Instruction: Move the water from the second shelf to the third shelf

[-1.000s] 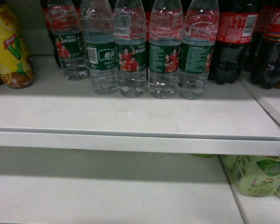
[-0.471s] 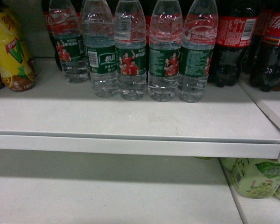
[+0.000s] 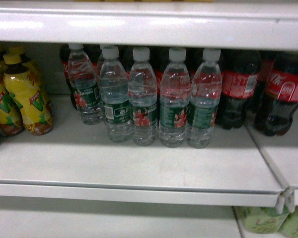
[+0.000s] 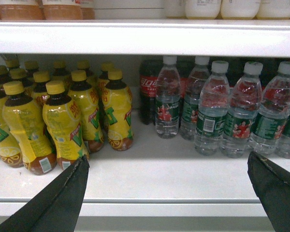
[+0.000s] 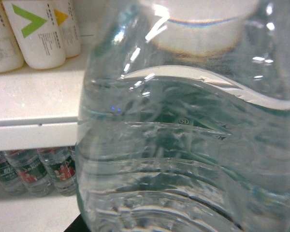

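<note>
A clear ribbed water bottle (image 5: 183, 145) fills the right wrist view, hanging in front of a white shelf edge (image 5: 34, 125). My right gripper is shut on it, and its fingers are hidden by the bottle. Several more water bottles (image 3: 142, 104) with white caps and green labels stand in a row on the shelf (image 3: 139, 168) in the head view, and also show as water bottles (image 4: 210, 116) in the left wrist view. My left gripper (image 4: 166, 193) is open and empty, level with that shelf's front lip. Neither gripper shows in the head view.
Yellow-labelled tea bottles (image 3: 27, 99) crowd the shelf's left side, and dark cola bottles (image 3: 241, 89) stand at the right and behind. A higher shelf edge (image 3: 139, 25) runs overhead. Pale green bottles (image 3: 260, 220) sit lower right. White bottles (image 5: 36, 34) stand on the upper shelf.
The head view has tilted upward: the bottle row now sits lower in frame with caps visible, the shelf above has come into view, and the lower shelf has nearly dropped out.
</note>
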`<state>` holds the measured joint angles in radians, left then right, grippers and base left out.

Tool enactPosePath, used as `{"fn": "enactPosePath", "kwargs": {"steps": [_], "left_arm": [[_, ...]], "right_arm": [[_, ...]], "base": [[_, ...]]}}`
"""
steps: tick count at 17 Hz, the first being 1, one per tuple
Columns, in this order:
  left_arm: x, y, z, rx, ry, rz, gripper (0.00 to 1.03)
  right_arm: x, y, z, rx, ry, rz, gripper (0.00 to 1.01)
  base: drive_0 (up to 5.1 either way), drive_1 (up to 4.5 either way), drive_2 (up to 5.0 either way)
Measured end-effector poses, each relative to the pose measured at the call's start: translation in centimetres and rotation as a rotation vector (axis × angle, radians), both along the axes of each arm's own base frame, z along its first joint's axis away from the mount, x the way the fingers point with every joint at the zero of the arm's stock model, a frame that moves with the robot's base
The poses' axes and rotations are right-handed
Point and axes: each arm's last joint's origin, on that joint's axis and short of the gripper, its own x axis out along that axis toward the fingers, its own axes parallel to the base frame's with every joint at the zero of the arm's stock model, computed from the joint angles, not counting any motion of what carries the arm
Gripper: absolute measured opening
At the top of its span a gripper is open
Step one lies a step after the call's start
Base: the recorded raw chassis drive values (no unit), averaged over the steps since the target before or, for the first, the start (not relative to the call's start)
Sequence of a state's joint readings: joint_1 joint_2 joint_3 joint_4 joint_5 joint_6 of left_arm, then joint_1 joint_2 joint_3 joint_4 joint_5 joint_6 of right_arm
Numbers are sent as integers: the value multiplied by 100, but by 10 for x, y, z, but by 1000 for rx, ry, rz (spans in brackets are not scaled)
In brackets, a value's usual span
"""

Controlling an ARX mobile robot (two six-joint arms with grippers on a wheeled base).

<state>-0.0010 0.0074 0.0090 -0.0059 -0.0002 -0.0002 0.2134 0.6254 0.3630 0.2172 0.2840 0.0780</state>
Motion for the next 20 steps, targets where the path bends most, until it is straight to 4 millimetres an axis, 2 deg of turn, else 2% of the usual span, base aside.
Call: {"fn": "enactPosePath", "kwargs": {"steps": [20], "left_arm": [[0,0,0,0,-3,0,98]], "right_arm": [[0,0,1,1,-3,0,43]], "base": [[0,0,0]]}}
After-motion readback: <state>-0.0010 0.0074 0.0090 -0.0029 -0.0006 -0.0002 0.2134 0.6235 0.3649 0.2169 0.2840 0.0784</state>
